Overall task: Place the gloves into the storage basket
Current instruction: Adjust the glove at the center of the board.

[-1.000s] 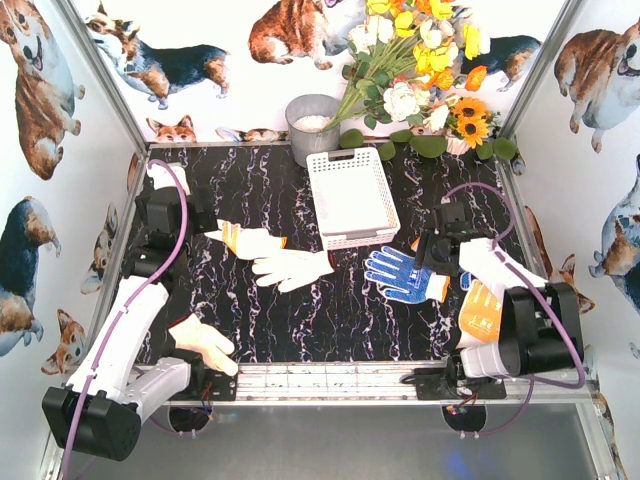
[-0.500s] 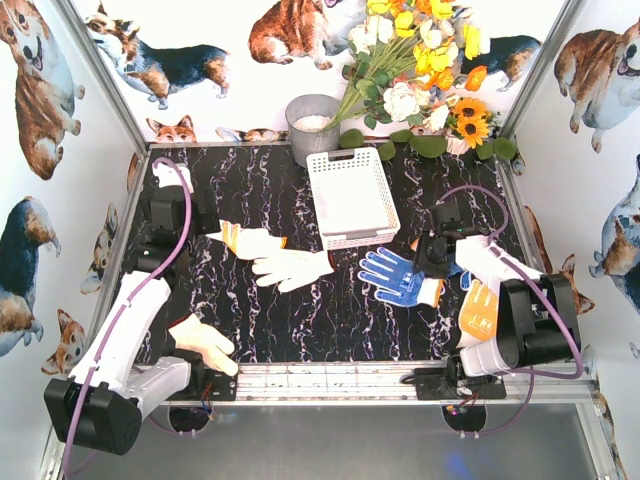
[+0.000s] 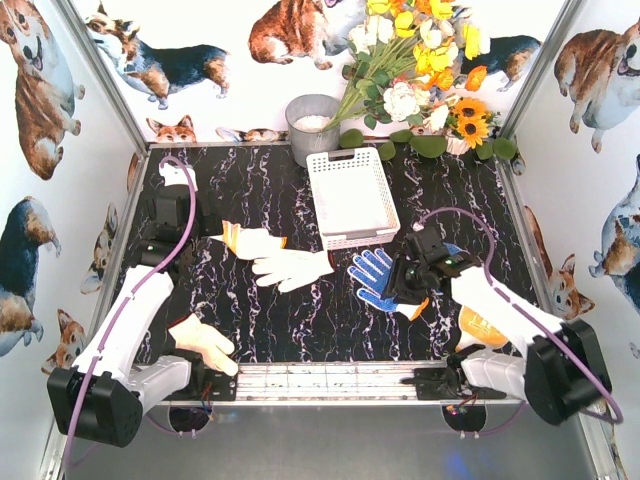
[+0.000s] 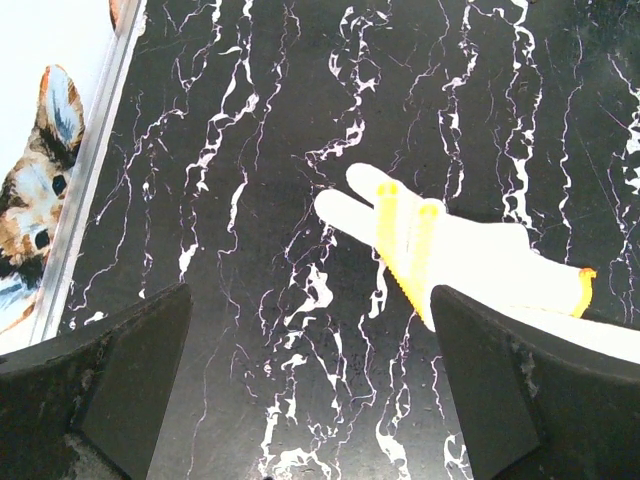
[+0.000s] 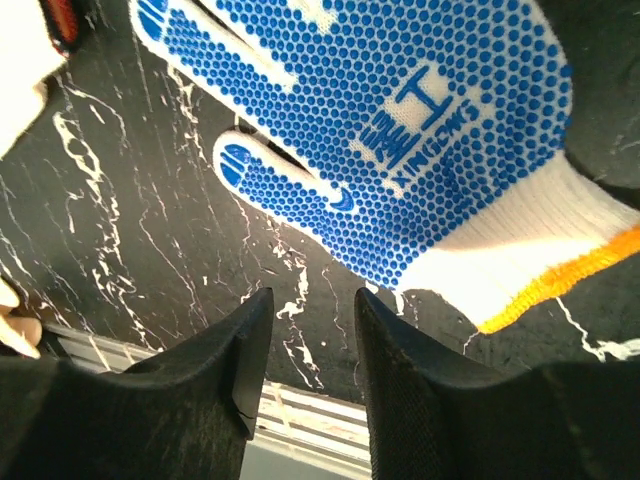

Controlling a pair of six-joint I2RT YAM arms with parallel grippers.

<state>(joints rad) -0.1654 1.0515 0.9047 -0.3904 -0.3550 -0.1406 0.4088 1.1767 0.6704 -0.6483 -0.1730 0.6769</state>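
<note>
Toward 4 o'clock from the middle of the black marbled desk (image 3: 250,310), the blue-dotted glove (image 3: 380,282) lies dotted face up, its fingers pointing to about 10 o'clock and its orange-edged cuff toward 4 o'clock, just off the near corner of the storage basket (image 3: 350,195). The right tool (image 5: 312,300) sits at the cuff end of that glove. Its jaws stand a little apart with desk showing through the gap and their tips at the glove's lower edge, and they do not pinch the knit. The basket stands at 12 o'clock with no glove in it. A yellow-streaked white glove (image 3: 252,243) lies at 9 o'clock, fingers toward the left wall, and a second white glove (image 3: 295,268) lies just beside it at its 4 o'clock. A cream glove (image 3: 205,345) lies at 7 o'clock against the near rail, partly under the left arm. An orange glove (image 3: 480,325) shows at 4 o'clock beneath the right arm. The left tool (image 4: 308,300) hangs over bare desk at 10 o'clock with its jaws spread wide, holding nothing, the yellow-streaked glove ahead of it and apart. Behind the basket, a grey bucket (image 3: 312,125) stands at 11 o'clock and flowers (image 3: 420,60) at 1 o'clock.
</note>
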